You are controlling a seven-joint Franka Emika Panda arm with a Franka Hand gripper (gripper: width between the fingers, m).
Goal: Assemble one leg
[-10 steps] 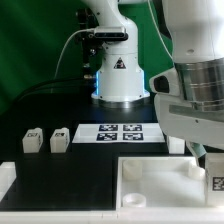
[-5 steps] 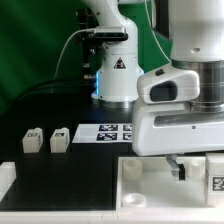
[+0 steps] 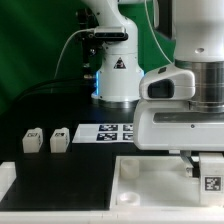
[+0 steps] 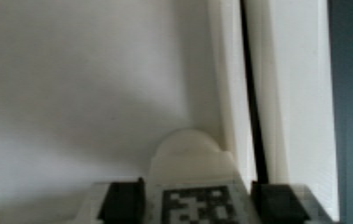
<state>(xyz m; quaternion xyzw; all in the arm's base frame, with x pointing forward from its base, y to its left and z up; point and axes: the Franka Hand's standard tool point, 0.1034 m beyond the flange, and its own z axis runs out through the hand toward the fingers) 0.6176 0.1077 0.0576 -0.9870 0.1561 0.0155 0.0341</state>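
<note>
A: What has changed since the earlier frames?

B: One second ago the arm's housing filled only the right edge of the exterior view. Half a second ago it had swung in over the lower right. Now it sits slightly further right and higher, and a tagged leg point(image 3: 211, 182) shows directly beneath it. The two spare legs point(image 3: 46, 139) at middle left and the marker board point(image 3: 112, 131) have not shifted.

A: Where is the leg relative to the jaws?

B: Between them. In the wrist view the gripper point(image 4: 194, 203) brackets the leg point(image 4: 196, 178) at the bottom centre of the frame: a dark finger point(image 4: 127, 200) on one side, its twin on the other, both touching the tagged face. The jaws are clenched on the leg.

A: Its long axis?

B: It runs up the wrist frame, away from the camera, ending in a rounded tip. In the exterior view it appears upright, tag facing the camera.

A: What does the next move turn on?

B: The leg stands in the corner of the panel point(image 3: 150, 178) at lower right, next to a raised edge seen as a dark vertical line in the wrist view. The likely need is to screw the tip into its corner recess, which is not visible here.

A: And the desk point(image 3: 60, 185)?

B: Dark; it carries the spare legs well apart from the gripper.
</note>
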